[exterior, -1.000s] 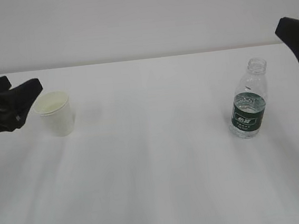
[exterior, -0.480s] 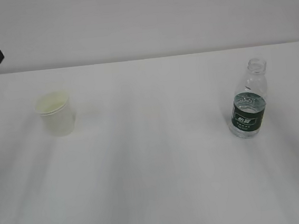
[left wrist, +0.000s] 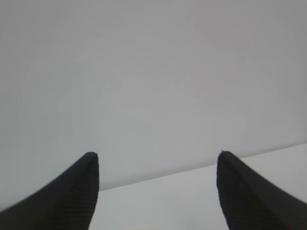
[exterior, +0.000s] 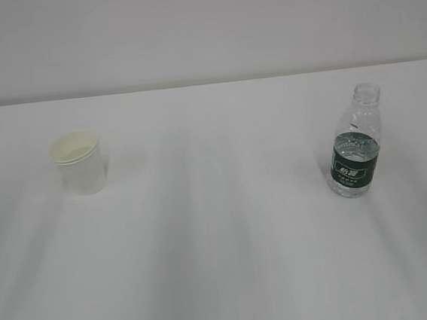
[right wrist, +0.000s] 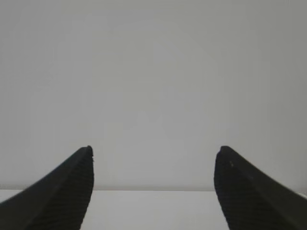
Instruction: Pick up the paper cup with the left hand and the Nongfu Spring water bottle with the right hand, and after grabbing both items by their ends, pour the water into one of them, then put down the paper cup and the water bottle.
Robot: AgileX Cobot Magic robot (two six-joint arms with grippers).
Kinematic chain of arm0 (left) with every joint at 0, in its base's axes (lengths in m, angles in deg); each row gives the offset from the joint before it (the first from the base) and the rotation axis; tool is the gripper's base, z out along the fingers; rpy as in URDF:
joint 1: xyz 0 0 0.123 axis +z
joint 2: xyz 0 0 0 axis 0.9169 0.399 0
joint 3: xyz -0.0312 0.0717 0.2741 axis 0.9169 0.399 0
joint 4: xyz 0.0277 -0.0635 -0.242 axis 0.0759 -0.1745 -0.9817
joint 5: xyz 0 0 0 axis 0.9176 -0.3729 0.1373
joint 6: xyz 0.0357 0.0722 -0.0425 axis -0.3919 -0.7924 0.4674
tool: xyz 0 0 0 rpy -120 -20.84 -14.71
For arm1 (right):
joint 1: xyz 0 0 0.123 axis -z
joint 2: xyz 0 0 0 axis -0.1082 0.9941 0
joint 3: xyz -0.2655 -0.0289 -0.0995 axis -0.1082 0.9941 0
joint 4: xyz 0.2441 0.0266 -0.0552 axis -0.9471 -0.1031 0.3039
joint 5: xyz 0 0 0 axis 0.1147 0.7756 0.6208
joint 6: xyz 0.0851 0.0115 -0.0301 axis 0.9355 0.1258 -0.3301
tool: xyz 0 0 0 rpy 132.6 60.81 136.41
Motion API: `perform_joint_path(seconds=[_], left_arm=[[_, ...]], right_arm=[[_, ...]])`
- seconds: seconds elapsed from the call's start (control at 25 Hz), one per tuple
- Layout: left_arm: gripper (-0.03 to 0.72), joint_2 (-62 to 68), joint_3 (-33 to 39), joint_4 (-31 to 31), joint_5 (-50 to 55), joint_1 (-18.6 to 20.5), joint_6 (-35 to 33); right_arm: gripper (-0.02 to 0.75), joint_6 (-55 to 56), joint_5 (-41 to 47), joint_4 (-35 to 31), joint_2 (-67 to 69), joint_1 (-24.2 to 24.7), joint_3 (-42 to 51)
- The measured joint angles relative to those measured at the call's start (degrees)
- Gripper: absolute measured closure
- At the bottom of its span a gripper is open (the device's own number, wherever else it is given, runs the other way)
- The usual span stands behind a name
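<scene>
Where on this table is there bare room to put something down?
The widest free patch lies between the paper cup on the left and the water bottle on the right. The whole front strip of the table is bare as well, and so is the strip behind both. Nowhere is crowded.

The setting is presenting as a bare robot test or laboratory station rather than a home or shop. A plain white table is filling the exterior view, and a featureless pale grey wall is closing it off directly behind. Only two props are standing on the surface: a paper cup and a small water bottle, placed well apart. Both wrist views are facing the same blank wall above the table edge (no furniture, signage or household clutter is indicating another kind of room). Lighting is falling evenly, casting only faint shadows.
</scene>
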Motion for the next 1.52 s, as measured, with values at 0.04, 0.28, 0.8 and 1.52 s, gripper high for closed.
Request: perform_joint_path(seconds=[0.04, 0.28, 0.8, 1.52], left_arm=[[0.141, -1.6, -0.08, 0.0, 1.4, 0.0, 0.4], [0.148, -10.02, -0.08, 1.04, 9.45, 0.0, 2.12], [0.151, -27.48, -2.9, 2.13, 34.21, 0.0, 2.16], [0.177, -32.63, -21.28, -21.89, 74.5, 0.0, -18.8]], right_arm=[[0.15, 0.0, 1.04, 0.0, -1.04, 0.0, 0.0], [0.15, 0.11, 7.34, 0.0, -7.92, 0.0, 0.0], [0.15, -0.41, 21.12, -0.1, -16.04, 0.0, -5.2], [0.188, -17.6, 49.52, -19.73, -16.04, 0.0, -12.52]])
